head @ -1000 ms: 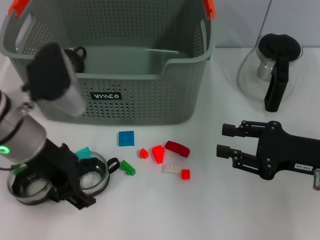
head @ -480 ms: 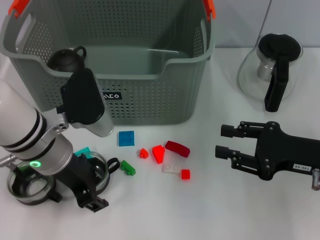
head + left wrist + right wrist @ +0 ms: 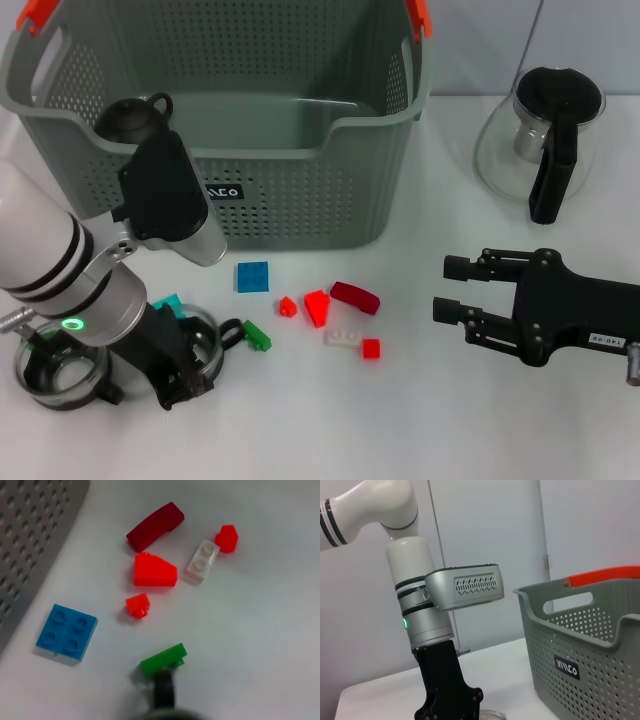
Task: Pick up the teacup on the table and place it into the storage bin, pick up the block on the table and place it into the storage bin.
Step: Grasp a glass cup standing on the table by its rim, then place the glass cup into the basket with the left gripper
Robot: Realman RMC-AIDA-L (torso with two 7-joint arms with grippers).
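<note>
On your far left, the left gripper [image 3: 190,372] is down low on the bench [image 3: 420,420], set over a glass teacup [image 3: 195,345] that stands beside a second glass cup [image 3: 60,375]. I cannot tell if its fingers are open or closed, because the arm body covers them in the head view and the left wrist view shows none of them. I judge it is there to take the teacup first. A teal block [image 3: 167,302] lies just behind the cup.

Just beyond these fingers, toward the middle, is the green block [image 3: 256,336], almost touching the black cup handle [image 3: 228,330]. Farther on lie the blue block [image 3: 252,276], the small red block [image 3: 288,306], the orange-red wedge [image 3: 318,306], the dark red curved block [image 3: 355,297], the white block [image 3: 343,337] and the red block [image 3: 371,348]. They are loose and apart, so you can take each one alone.

Behind all of them stands the storage bin [image 3: 300,200], its open top ready to receive things; a dark teacup [image 3: 130,115] is already at its left rim.

The right gripper [image 3: 440,287] waits on your right, fingers open and holding nothing, pointing at the blocks. The glass pot [image 3: 545,140] stands well behind it.
</note>
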